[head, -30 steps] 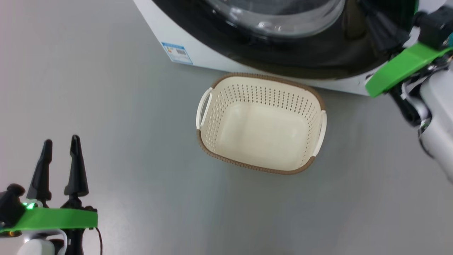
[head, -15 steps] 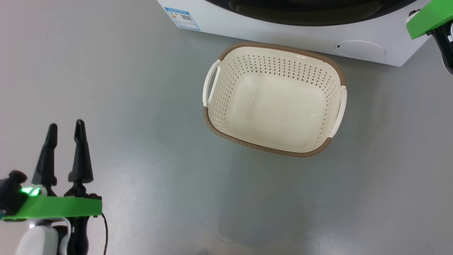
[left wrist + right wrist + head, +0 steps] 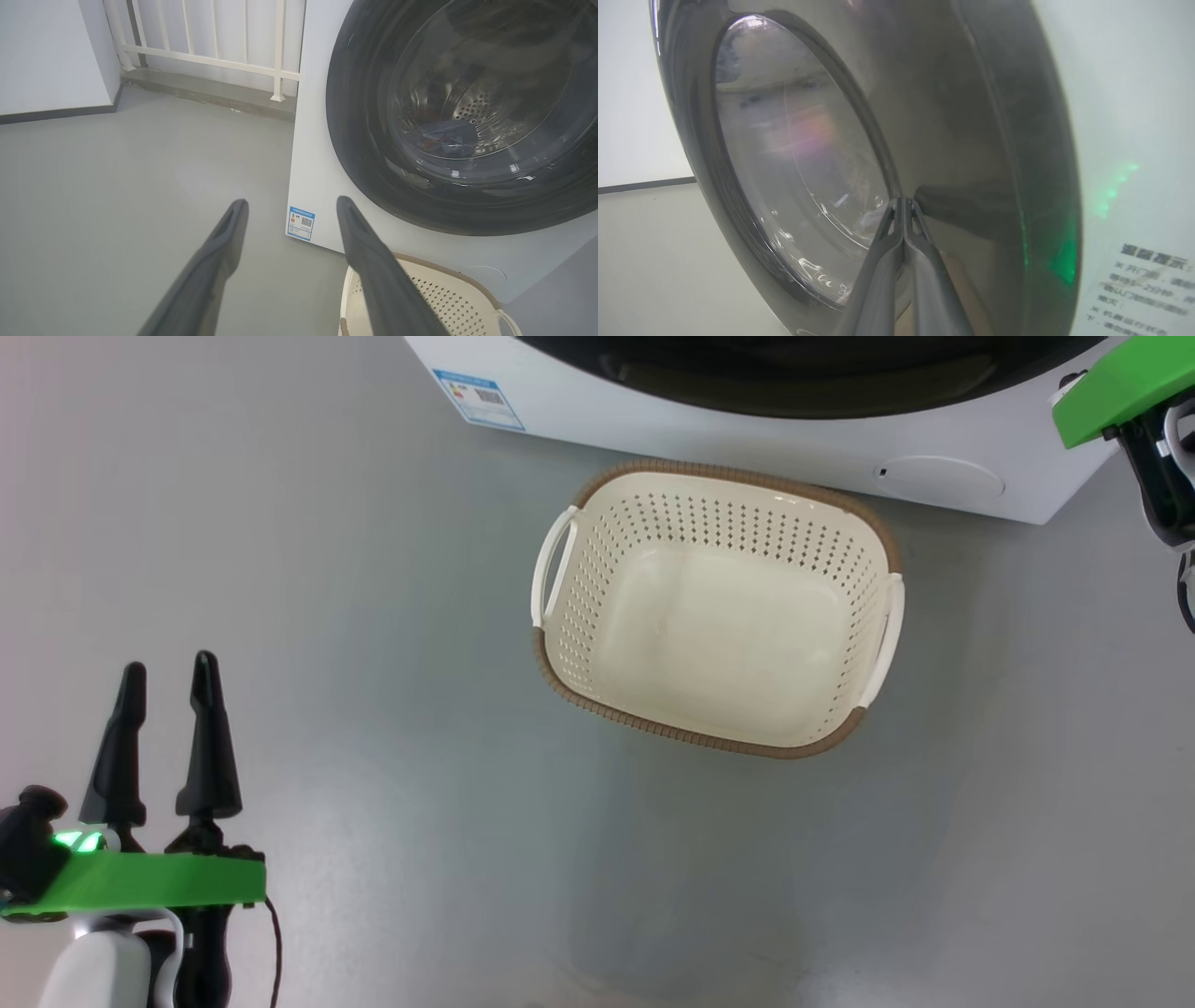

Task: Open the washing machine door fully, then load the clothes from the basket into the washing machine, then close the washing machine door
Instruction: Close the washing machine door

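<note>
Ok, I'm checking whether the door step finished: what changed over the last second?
The washing machine door swung back against the washer, uncovering the round cap; the shut right end effector followed it. The head camera shifted too. Unchanged: empty basket in place, left end effector open, idle.

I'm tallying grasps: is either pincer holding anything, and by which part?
Nothing is held. The left pincer stands open over the floor; the right pincer is shut on itself, tips at the rim of the washing machine door.
</note>
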`<state>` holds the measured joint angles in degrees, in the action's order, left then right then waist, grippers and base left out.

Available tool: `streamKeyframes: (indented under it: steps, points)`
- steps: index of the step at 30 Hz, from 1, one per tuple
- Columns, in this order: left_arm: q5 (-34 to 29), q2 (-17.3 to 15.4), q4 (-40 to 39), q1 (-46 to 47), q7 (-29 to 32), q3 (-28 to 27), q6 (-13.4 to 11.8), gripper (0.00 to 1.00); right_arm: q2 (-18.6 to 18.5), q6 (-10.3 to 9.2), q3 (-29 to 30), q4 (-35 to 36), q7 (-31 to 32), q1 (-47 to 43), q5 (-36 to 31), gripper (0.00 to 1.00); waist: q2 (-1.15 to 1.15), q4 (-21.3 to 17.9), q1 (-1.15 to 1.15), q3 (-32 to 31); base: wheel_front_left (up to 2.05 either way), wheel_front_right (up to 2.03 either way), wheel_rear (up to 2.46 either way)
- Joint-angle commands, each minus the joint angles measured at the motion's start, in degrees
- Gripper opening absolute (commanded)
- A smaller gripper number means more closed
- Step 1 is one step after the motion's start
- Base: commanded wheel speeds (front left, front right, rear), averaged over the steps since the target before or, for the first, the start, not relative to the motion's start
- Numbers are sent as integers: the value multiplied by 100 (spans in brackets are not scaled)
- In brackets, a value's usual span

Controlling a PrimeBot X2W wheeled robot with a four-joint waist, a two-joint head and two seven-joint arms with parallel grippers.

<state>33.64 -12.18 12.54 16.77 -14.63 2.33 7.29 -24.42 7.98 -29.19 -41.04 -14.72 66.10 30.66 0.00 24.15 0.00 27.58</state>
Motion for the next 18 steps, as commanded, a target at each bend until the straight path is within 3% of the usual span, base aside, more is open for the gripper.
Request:
streamKeyframes:
  steps: [1,2,3,5,6,7,8,18]
  points:
    - [-33,-260,-78,69,-37,-244,20,100,11,-49,33,131,-28,-162,31,0,0,-51,0,-86,0,0,0]
    - [-41,-274,-77,62,-37,-248,20,100,4,-49,-8,152,-28,-210,49,0,0,-67,0,-128,0,0,0]
    - [-50,-287,-79,55,-37,-251,20,100,-4,-49,-54,175,-28,-262,78,10,0,-87,0,-177,0,0,0]
    - [-68,-314,-77,31,-37,-254,20,100,-22,-49,-140,239,-28,-377,145,41,0,-140,0,-293,0,0,0]
    - [-77,-327,-77,15,-37,-251,20,100,-27,-49,-180,286,-28,-440,180,51,0,-175,0,-360,0,0,0]
    - [-91,-339,-75,-5,-37,-250,20,100,-32,-49,-220,339,-28,-508,214,96,0,-216,0,-433,0,0,0]
    - [-102,-353,-74,-30,-37,-249,20,100,-34,-49,-254,397,-28,-579,245,100,0,-263,0,-510,0,0,0]
    - [-222,-543,-96,-292,-37,-240,20,100,47,-49,-358,1029,-28,-1417,229,100,0,-935,0,-1272,0,0,0]
